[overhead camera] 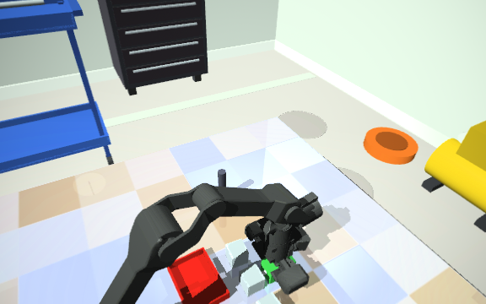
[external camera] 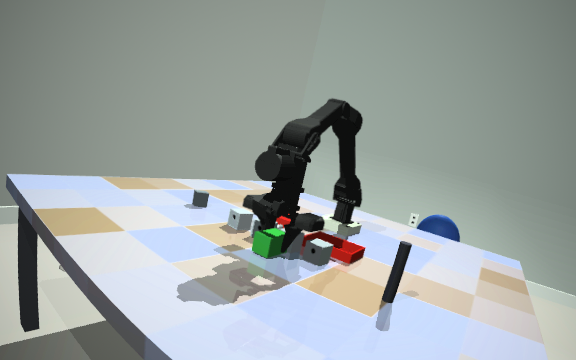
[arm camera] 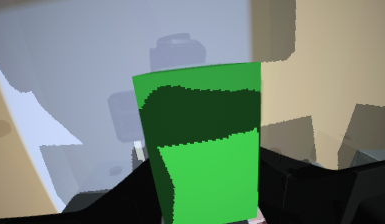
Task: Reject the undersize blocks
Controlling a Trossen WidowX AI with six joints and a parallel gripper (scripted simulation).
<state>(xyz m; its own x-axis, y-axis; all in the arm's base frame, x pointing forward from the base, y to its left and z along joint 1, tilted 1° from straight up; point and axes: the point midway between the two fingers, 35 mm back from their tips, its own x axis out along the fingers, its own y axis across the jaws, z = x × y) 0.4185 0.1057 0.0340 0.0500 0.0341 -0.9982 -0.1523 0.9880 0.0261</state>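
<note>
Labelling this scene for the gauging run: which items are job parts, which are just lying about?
Job:
- green gauge, in the gripper
- steel blocks
- red reject tray

Lying about:
- dark rod
- orange ring
- blue cart

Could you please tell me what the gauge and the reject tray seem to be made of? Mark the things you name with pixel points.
The green gauge (overhead camera: 269, 270) (external camera: 267, 243) (arm camera: 215, 180) looks like smooth painted metal or plastic, evenly coloured; the red tray (overhead camera: 197, 272) (external camera: 350, 252) seems plastic or painted metal, thin-walled and uniformly red.
</note>
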